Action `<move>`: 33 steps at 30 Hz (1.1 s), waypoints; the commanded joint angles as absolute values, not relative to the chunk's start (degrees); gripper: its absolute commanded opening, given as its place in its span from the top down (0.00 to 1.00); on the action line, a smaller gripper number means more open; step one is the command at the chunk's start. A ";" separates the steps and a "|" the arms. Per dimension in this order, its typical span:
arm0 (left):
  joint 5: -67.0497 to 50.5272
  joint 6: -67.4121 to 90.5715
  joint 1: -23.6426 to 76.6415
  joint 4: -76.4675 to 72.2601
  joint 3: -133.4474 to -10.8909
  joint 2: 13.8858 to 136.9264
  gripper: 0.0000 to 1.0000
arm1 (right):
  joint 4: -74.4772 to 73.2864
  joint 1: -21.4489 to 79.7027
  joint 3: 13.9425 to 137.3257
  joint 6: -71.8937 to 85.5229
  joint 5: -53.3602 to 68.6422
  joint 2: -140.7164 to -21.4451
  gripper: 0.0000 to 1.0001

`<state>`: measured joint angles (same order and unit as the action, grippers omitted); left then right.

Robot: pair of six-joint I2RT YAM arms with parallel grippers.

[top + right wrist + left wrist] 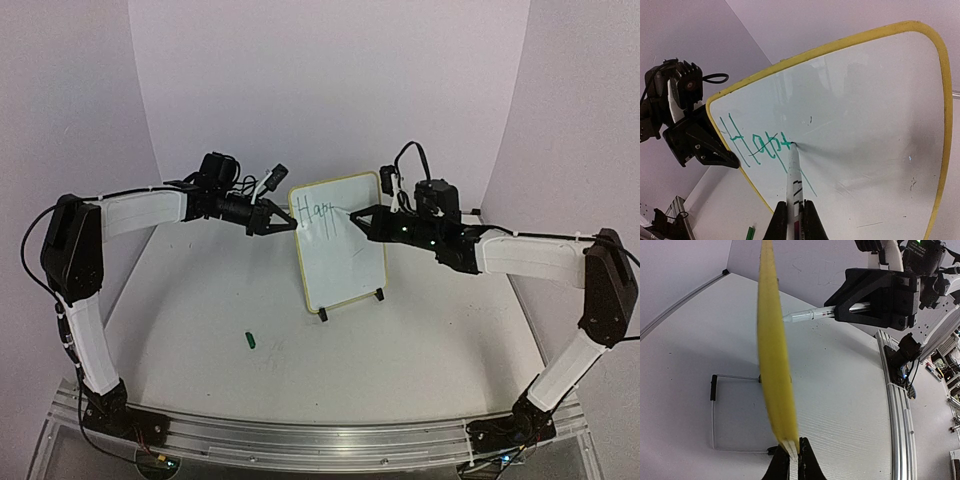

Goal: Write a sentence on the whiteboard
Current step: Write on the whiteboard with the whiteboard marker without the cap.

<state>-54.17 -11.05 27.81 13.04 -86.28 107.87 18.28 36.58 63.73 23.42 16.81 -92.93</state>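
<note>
The whiteboard [345, 255], yellow-framed, stands tilted on the table's middle. Green lettering of the sentence [319, 209], reading "Hap" plus a fresh stroke, runs along its top left [752, 145]. My left gripper [291, 228] is shut on the board's left edge; in the left wrist view the frame [772, 350] runs edge-on into the shut gripper [796, 462]. My right gripper [354, 217] is shut on a slim white marker [794, 182], whose tip touches the board just right of the last letter. The marker [807, 315] also shows from the side.
A green cap [250, 340] lies on the table, front left of the board. Two black feet [378, 294] hold the board up. An aluminium rail [320, 435] runs along the near edge. Pale backdrop walls close in the back and sides.
</note>
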 commanded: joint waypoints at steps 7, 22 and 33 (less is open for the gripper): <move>-54.04 -12.85 28.31 16.92 -87.44 108.87 1.00 | 20.28 36.39 61.69 23.72 15.67 -91.24 1.00; -54.04 -12.77 28.30 17.05 -87.47 108.91 1.00 | 20.92 36.94 61.58 23.83 19.04 -92.45 1.00; -54.02 -13.06 28.30 17.49 -87.63 108.77 1.00 | 20.82 37.29 61.74 23.81 19.69 -91.50 1.00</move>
<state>-54.33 -11.11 27.81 13.13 -86.28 107.87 19.64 36.82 60.77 23.88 19.07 -92.55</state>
